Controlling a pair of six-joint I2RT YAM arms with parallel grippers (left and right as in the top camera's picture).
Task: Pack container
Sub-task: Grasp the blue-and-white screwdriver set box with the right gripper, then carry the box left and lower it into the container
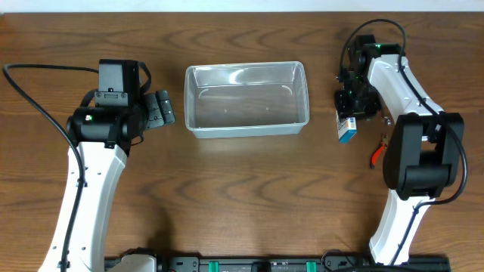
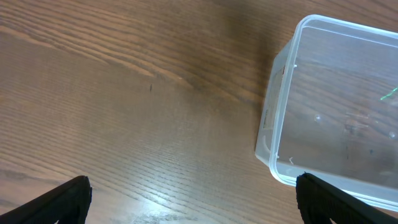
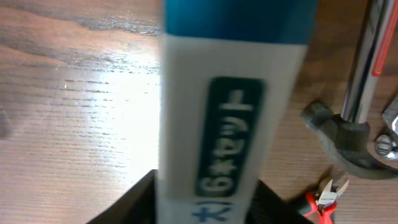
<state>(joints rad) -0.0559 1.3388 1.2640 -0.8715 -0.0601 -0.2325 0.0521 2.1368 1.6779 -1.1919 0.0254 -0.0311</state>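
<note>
The container (image 1: 247, 127) sits near the middle of the desk (image 1: 249, 204), a little toward 12 o'clock. Its long sides run from 9 to 3 o'clock, and the wood grain shows through its clear floor.

The left end effector (image 1: 168, 109) is just off the container's short wall at 9 o'clock, apart from it and pointing toward it. In the left wrist view its two dark fingertips (image 2: 59, 202) stand spread to the far corners of the picture. The jaws are wide open, with bare desk between them and nothing held. The container's rounded corner and rim (image 2: 268, 124) lie at about 2 o'clock from them.

The right end effector (image 1: 349, 112) is well to the 3 o'clock side of the container, clear of its wall. It is closed on a slim box (image 1: 347, 130) with a blue end and a white body. From overhead the blue end points toward 6 o'clock. In the right wrist view the box (image 3: 230, 124) fills the middle, a dark label with white Japanese lettering on its white face, and the black fingers (image 3: 134, 202) press it from both sides. Whether the box touches the desk cannot be told.

At about 5 o'clock from the box lie small red-handled cutters (image 1: 376, 155), partly under the right arm. The right wrist view also shows a hammer (image 3: 339, 134) on the desk at 3 o'clock of the box, with the cutters (image 3: 320, 200) just below its dark head.
</note>
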